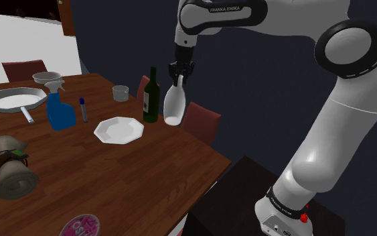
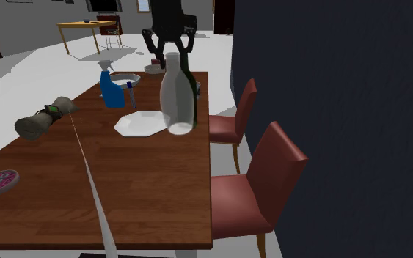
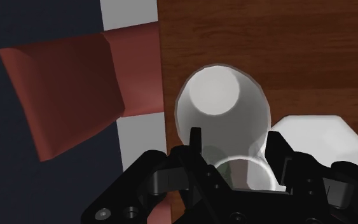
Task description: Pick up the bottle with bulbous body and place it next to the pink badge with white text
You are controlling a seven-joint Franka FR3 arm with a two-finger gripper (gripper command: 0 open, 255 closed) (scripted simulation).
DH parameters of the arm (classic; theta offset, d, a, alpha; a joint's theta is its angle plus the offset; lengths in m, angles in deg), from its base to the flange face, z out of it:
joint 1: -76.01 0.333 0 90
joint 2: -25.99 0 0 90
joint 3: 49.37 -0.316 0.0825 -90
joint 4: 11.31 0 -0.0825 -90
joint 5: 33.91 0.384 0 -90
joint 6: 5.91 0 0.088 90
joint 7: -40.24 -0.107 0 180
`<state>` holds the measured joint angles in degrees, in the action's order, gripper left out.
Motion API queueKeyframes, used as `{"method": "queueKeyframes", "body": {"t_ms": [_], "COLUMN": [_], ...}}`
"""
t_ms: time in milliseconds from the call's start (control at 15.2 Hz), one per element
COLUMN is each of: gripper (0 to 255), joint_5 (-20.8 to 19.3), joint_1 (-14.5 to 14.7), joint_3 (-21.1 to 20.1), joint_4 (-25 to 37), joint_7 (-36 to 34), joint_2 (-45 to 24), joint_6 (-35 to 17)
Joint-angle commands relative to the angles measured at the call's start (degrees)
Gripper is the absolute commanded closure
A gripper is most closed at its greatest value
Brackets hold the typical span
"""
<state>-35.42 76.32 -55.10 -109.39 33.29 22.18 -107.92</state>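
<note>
Exteriors along table [image 1: 113, 175]; wrist straight down

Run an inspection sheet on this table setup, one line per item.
Surface: brown wooden table, crowded at one end.
Job's things: white bulbous bottle, clasped at its neck; pink badge flat on the table, well apart from the bottle.
Clutter: dark green bottle, blue spray bottle, white plate, pan, bowl, glass, rolled bundle.
Grippers: gripper shut on the bottle's neck.
Cables: nothing seen.
Surroundings: red chairs, dark wall, white floor.
</note>
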Motion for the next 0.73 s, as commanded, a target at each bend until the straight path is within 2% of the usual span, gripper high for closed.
{"method": "queueKeyframes", "body": {"t_ms": [0, 660], "gripper": [255, 255], "joint_5": [0.16, 1.63], "joint_1": [0.95, 6.09], "joint_3": [-0.85, -6.36], "joint_4": [-0.66, -1.59], "joint_7": [-1.75, -12.08], "joint_2": [1.91, 9.70], "joint_6": [1.25, 8.18]}}
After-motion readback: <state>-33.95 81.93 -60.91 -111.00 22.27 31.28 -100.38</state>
